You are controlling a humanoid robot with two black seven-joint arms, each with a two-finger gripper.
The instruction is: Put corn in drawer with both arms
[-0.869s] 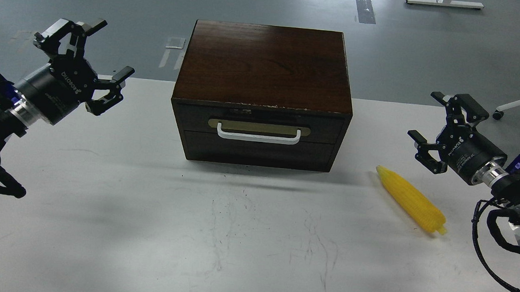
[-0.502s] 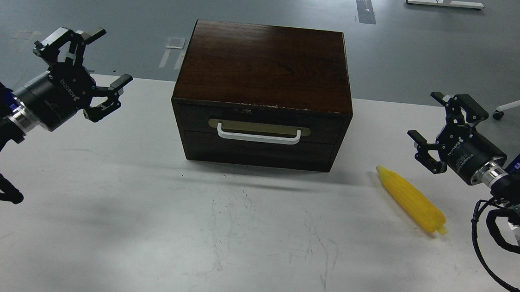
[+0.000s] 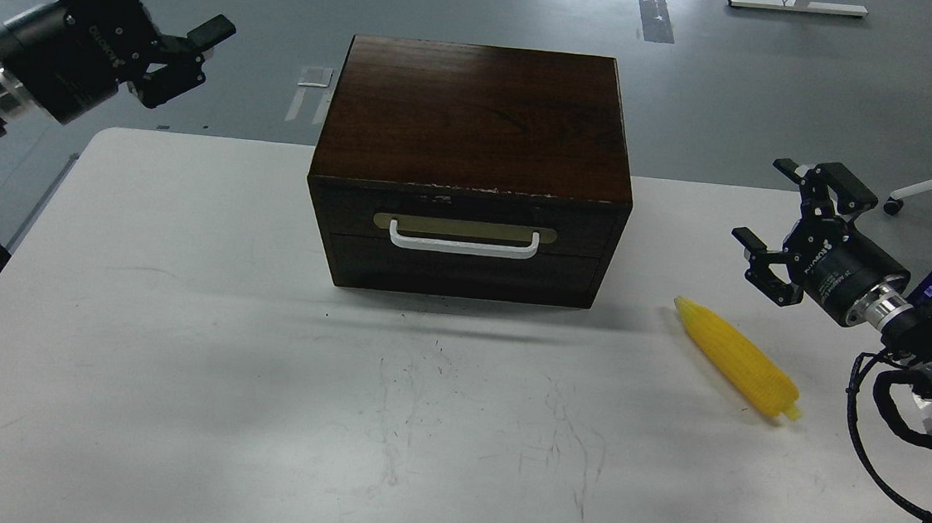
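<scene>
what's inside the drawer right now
Cannot be seen: the drawer is fully closed in the cabinet, so its front hides the inside. The corn lies outside, on the table.
</scene>
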